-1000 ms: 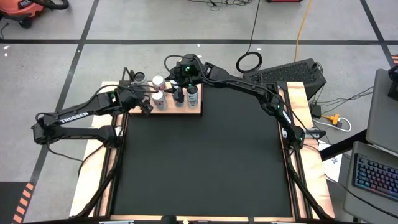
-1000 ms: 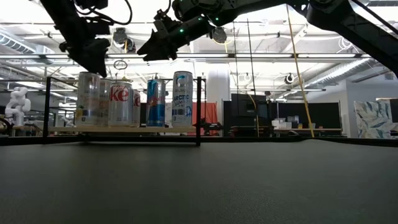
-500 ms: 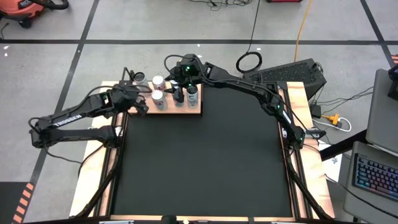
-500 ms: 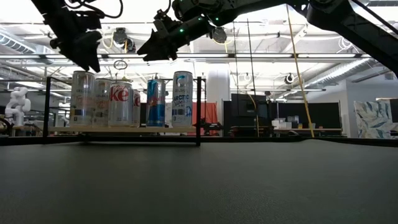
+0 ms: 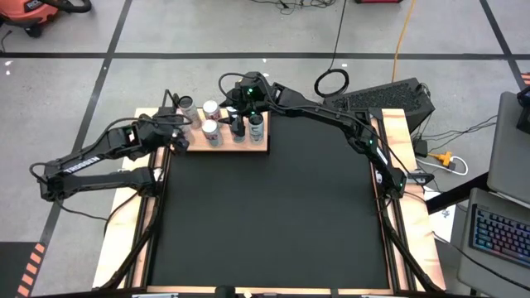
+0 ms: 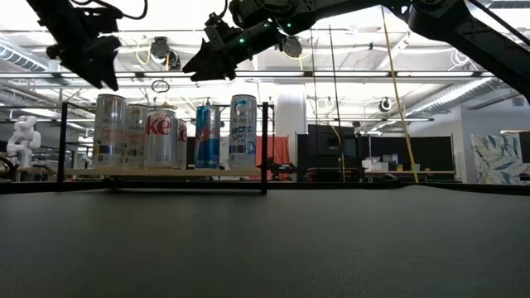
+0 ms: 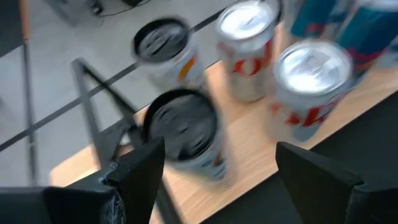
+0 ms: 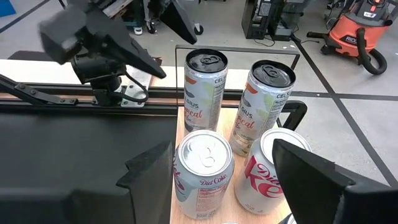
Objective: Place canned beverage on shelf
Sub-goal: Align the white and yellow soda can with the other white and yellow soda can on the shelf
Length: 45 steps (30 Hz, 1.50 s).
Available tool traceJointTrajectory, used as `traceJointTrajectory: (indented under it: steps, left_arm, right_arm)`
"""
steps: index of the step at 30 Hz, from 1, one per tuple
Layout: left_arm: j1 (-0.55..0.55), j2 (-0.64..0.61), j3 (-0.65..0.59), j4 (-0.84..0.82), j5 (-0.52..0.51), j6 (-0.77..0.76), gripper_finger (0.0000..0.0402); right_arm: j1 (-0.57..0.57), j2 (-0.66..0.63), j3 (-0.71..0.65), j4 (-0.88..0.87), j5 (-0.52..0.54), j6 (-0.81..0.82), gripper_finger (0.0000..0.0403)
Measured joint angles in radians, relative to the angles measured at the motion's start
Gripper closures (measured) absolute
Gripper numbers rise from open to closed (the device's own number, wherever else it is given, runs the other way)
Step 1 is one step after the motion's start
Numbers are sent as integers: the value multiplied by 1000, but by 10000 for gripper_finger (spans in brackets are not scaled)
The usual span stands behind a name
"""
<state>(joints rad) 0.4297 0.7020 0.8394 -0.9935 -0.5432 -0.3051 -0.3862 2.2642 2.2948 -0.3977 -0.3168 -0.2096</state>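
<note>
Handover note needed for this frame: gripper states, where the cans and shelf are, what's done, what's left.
Left gripper: open, empty, up beside the shelf's left end.
Right gripper: open, empty, hovering above the cans.
Shelf: at the mat's far edge, holding at least seven upright cans; the outermost left can stands free.
Done: cans placed.
Left: no loose can visible; likely just withdraw both arms.

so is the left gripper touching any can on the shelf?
Apart. Low view: left gripper hangs open above the leftmost can on the shelf, clear gap between.
</note>
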Motion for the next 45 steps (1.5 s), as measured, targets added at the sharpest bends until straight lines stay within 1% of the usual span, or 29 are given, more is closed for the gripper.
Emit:
traceJointTrajectory:
  steps: [2,5,10,14,23,29,34,45]
  left_arm:
    - [0,-4,0,-42,-21,-5,94]
    - [0,-5,0,-62,-27,-28,94]
    - [0,-4,0,-64,-36,-33,94]
    - [6,9,0,-65,-37,-74,94]
    - [44,71,1,-64,-38,-80,94]
    - [71,105,1,-60,-41,-69,94]
    - [89,114,2,-16,-44,-44,94]
    - [135,139,2,39,-12,29,94]
  right_arm:
    - [0,0,0,0,0,0,145]
    - [0,0,0,0,0,0,145]
    - [0,0,0,0,0,0,145]
    - [0,0,0,0,0,4,145]
    - [0,0,0,3,0,14,145]
    - [0,0,0,3,0,14,145]
    - [0,0,0,3,0,14,145]
    - [0,0,0,3,0,14,145]
